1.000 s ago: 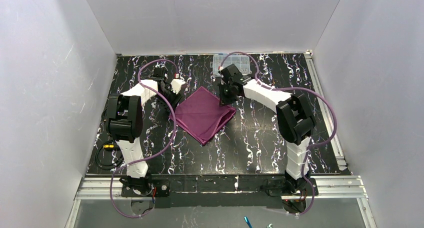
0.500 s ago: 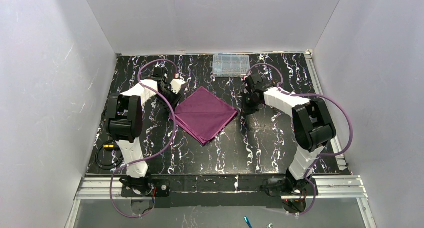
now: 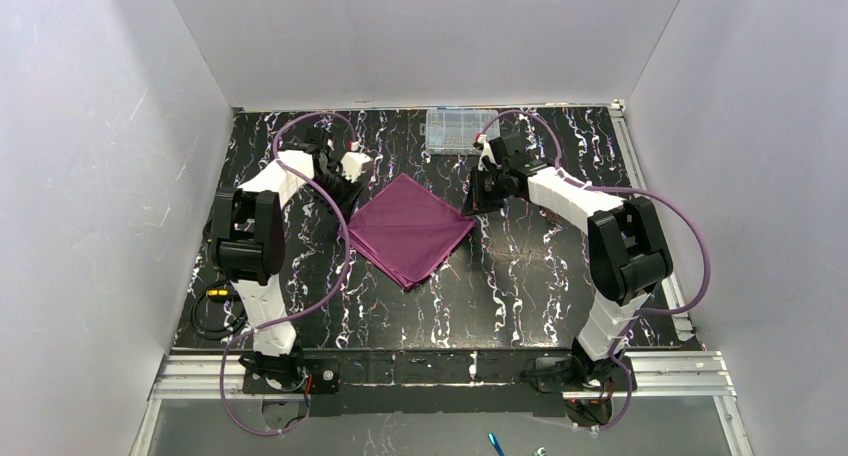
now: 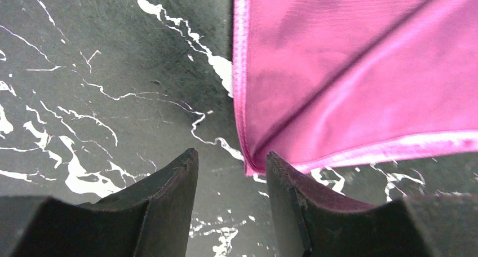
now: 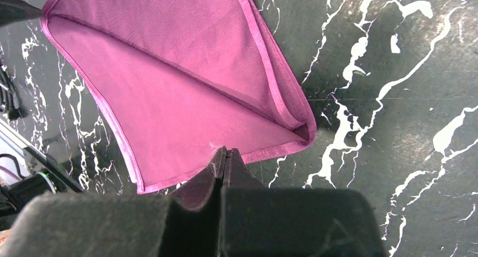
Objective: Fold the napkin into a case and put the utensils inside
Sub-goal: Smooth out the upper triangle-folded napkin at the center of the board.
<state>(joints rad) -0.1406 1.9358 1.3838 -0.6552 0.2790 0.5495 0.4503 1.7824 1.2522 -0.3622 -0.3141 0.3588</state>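
The top view shows the whole napkin (image 3: 410, 231). It lies flat on the black marbled table (image 3: 520, 286), between the two arms and a little toward the far side. It looks like a diamond there: one corner points to the far wall, one to the arm bases, one to each side. Its two diagonals look almost equal, so I cannot name a long axis. A clear plastic box (image 3: 458, 129) stands at the far edge, apart from the cloth.

The wrist views give what the top view is too small to tell. The left wrist camera shows the left gripper (image 4: 231, 165) with its jaws apart and nothing between them. One hemmed corner of the cloth lies on the table just in front of the gap, nearer to one fingertip (image 4: 284, 181).

The right wrist camera shows the right gripper (image 5: 224, 155) with its jaws pressed together, the tips over the hem near the right corner. I cannot tell whether any cloth is pinched there. This view also shows a second layer, folded over along that corner.
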